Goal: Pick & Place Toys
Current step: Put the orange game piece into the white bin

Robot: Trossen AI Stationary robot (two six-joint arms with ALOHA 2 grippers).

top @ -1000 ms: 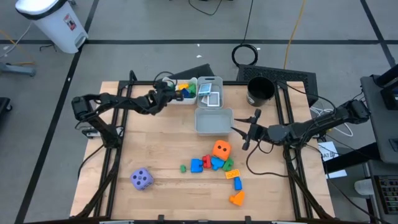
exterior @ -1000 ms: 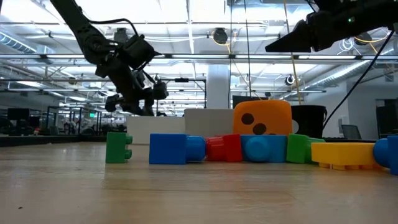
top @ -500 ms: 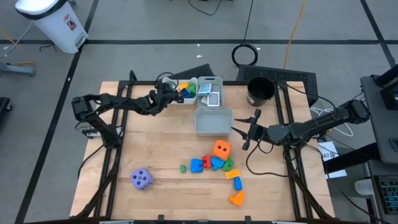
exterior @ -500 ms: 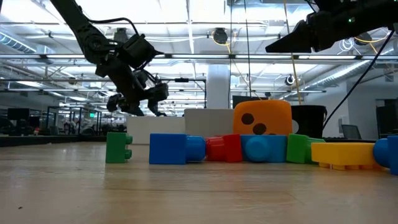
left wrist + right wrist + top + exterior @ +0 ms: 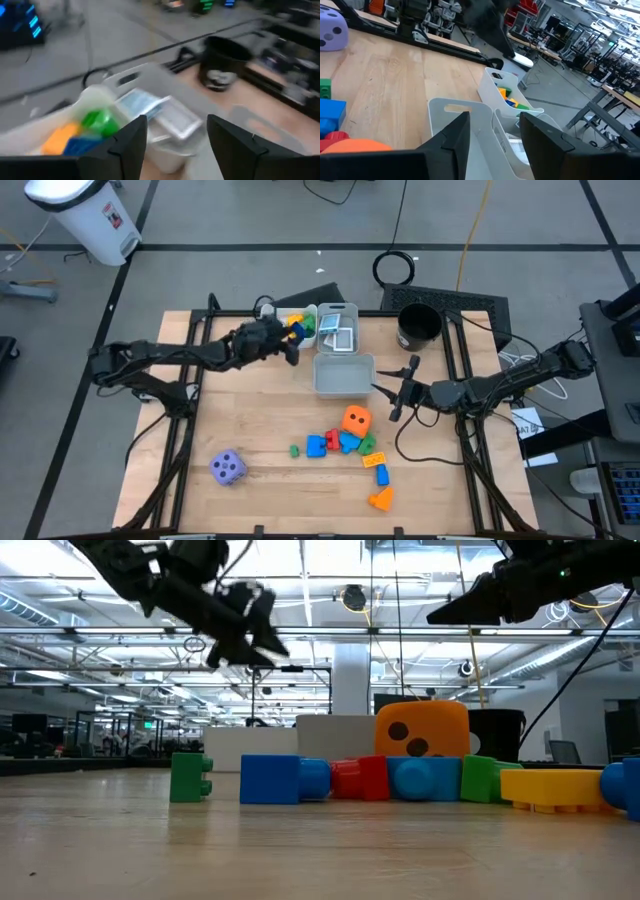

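left pincer [image 5: 290, 352] hovers over the far part of the counter [image 5: 250, 420], just beside the white bin [image 5: 296, 338] that holds yellow, blue and green blocks [image 5: 299, 327]. its fingers [image 5: 131, 145] stand apart with nothing between them; the left wrist view looks down past them onto that bin's blocks and the neighbouring grey bin with picture cards [image 5: 338, 336].

right pincer [image 5: 393, 396] hangs above the counter's right side, near the empty grey bin [image 5: 343, 377] and well apart from the toys. its fingers [image 5: 454, 140] are apart, nothing held.

toys left on the counter:
- purple die [image 5: 228, 468], alone near the front left.
- orange die [image 5: 356, 420], right of centre, touching the cluster below it.
- cluster just in front of the orange die: green block [image 5: 296, 450], blue block [image 5: 316, 445], red block [image 5: 332, 439], further blue and green pieces; in the low view they stand in a row, all but the first green block touching.
- yellow-orange block [image 5: 374, 461] and a small blue one [image 5: 382, 475] nearer the front.
- orange block [image 5: 380, 499] nearest the front edge.

black cup [image 5: 418, 326] stands at the far right corner.
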